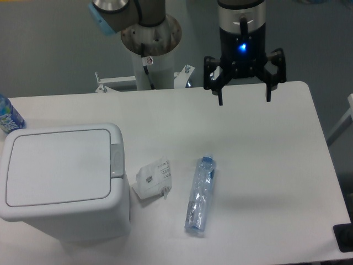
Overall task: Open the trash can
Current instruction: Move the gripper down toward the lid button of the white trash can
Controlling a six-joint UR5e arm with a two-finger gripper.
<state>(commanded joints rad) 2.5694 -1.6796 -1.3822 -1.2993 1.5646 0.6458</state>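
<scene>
The trash can (60,176) is a large white boxy bin standing at the table's front left. Its flat lid lies shut, and a grey push-button latch (116,160) sits on its right edge. My gripper (244,100) hangs high over the far middle of the table, well to the right of the bin. Its two dark fingers are spread wide apart and hold nothing.
A crumpled white paper carton (151,179) lies just right of the bin. A flattened clear plastic bottle (200,195) with a blue cap lies beside it. Another bottle with a blue label (8,117) pokes in at the left edge. The robot's base column (150,52) stands behind the table.
</scene>
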